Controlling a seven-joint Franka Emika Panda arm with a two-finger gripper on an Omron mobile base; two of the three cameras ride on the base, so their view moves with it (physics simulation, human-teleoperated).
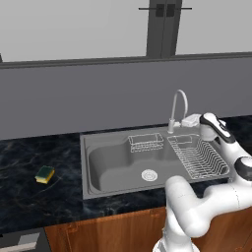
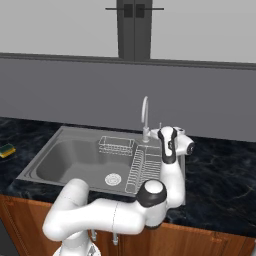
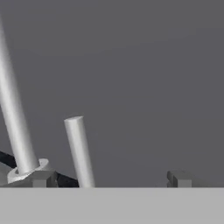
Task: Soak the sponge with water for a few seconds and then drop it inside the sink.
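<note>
The sponge [image 1: 45, 174] [image 2: 7, 150], yellow with a green top, lies on the dark counter well left of the sink [image 1: 85, 167] [image 2: 75, 150]. No water falls from the arched faucet [image 1: 178, 106] [image 2: 145, 117]. My gripper [image 1: 191, 119] [image 2: 156, 132] [image 3: 109, 179] is at the faucet's base, behind the sink's right half, far from the sponge. In the hand view its fingertips [image 3: 43, 178] stand wide apart, open, with the upright faucet handle rod [image 3: 78, 151] between them and the faucet stem [image 3: 15, 127] to the left.
A wire dish rack [image 1: 199, 157] [image 2: 145, 165] fills the sink's right side and a small wire basket [image 1: 145, 142] [image 2: 116, 145] hangs at the basin's back. The round drain [image 1: 149, 174] [image 2: 113, 179] is in the basin floor. A grey wall rises behind the counter.
</note>
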